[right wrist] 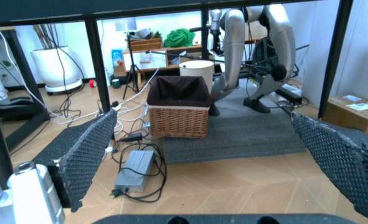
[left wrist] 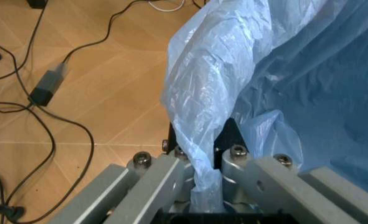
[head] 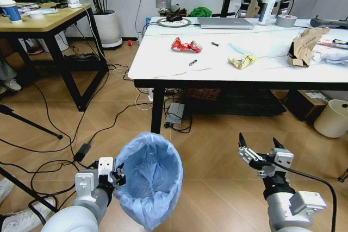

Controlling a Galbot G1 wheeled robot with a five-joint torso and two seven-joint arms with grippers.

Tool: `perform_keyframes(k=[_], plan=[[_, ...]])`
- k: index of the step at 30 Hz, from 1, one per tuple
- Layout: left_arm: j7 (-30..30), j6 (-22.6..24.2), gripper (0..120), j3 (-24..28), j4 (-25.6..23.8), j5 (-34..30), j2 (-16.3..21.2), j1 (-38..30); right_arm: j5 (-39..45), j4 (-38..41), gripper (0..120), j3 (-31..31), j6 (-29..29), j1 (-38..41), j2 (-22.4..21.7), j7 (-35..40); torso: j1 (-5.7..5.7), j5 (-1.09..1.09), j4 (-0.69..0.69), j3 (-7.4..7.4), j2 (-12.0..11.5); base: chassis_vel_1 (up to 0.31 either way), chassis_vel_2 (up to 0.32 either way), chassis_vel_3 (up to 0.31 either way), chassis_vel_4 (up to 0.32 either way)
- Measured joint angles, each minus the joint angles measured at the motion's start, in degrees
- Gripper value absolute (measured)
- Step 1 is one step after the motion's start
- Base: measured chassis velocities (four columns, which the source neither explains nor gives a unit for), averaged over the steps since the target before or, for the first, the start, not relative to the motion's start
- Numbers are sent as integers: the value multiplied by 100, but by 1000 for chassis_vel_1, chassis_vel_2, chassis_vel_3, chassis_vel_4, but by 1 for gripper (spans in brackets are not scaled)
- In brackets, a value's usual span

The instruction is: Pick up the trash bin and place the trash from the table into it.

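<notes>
The table (head: 163,63) runs across the upper right of the head view, its long side lying left to right, white top on black legs. The trash bin (head: 149,186) hangs clear of the floor at lower left, tilted, its long axis leaning with the open mouth facing up and toward the table. The left gripper (head: 116,176) is clamped on the bin's left rim, fingers (left wrist: 233,156) pinching a fold of the blue liner. The right gripper (head: 260,148) hovers low at lower right, fingers spread wide, holding nothing. On the tabletop lie torn brown cardboard (head: 304,44), a red wrapper (head: 186,45) and a yellow wrapper (head: 242,61), well apart.
</notes>
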Motion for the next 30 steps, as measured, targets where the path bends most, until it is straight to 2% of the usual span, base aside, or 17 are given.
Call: perform_keyframes(k=[11,30], plan=[[-83,0,0,-57,0,33,-104,141,11,6,100,33,-10,-192,-115,23,73,0,0,167,242,0,0,0,0],[-80,0,0,-175,0,2,-143,62,125,-5,100,-12,-103,-73,-161,113,200,0,0,440,641,0,0,0,0]])
